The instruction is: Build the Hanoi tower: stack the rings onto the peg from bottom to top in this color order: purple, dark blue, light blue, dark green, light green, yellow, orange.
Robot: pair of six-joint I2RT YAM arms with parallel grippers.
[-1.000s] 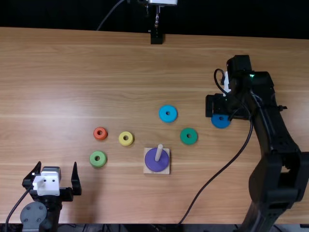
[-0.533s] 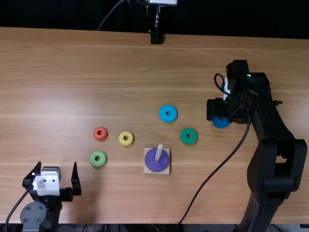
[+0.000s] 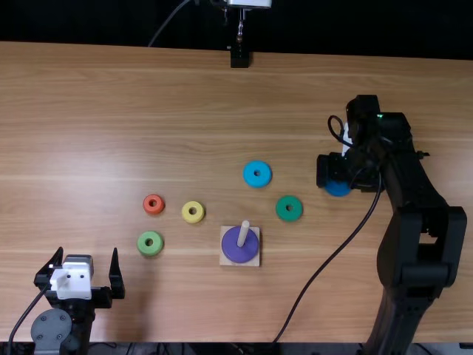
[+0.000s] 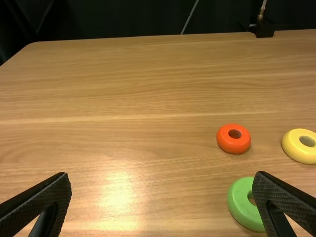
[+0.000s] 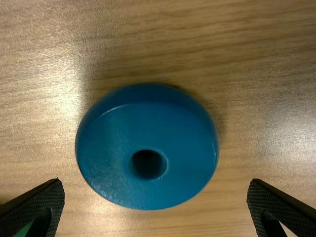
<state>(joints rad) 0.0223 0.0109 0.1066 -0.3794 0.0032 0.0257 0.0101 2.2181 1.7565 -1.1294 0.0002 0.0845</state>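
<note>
Two o'clock from the peg (image 3: 242,235), the right end effector (image 3: 344,177) hovers spread above the dark blue ring (image 3: 338,190). The left end effector (image 3: 87,254) is spread at nine o'clock.

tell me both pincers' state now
Left pincer: open, holding nothing.
Right pincer: open over the dark blue ring, not gripping it.

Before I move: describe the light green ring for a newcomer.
Find the left gripper on the table. Closest to it, rightward in the top view, lies the light green ring. It's nearer the near edge than the orange ring and the yellow ring.
</note>
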